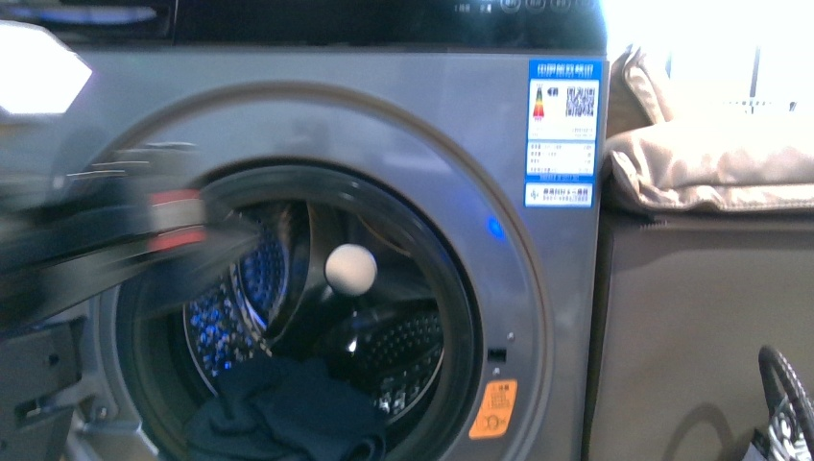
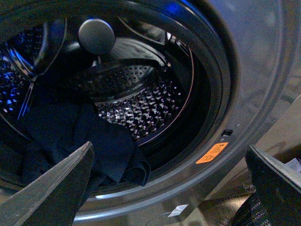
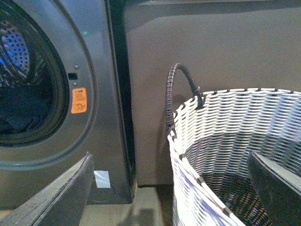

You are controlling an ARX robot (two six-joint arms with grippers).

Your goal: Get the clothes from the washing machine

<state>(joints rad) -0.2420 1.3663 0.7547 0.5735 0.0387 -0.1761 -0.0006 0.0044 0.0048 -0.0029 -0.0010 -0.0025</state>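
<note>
Facing the open washing machine [image 1: 384,125] with left gripper [image 2: 167,188] spread wide, gripping nothing. Spotting navy clothes [image 2: 70,136] heaped low inside its mouth. Hovering right gripper [image 3: 167,193] wide too, empty, beside the woven basket [image 3: 225,136].

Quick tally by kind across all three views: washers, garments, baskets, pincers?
Washing machine: 1
Navy garment, lying inside it: 1
Woven basket: 1
Pincers: 2, left pincer and right pincer, both open
Total: 5
</note>
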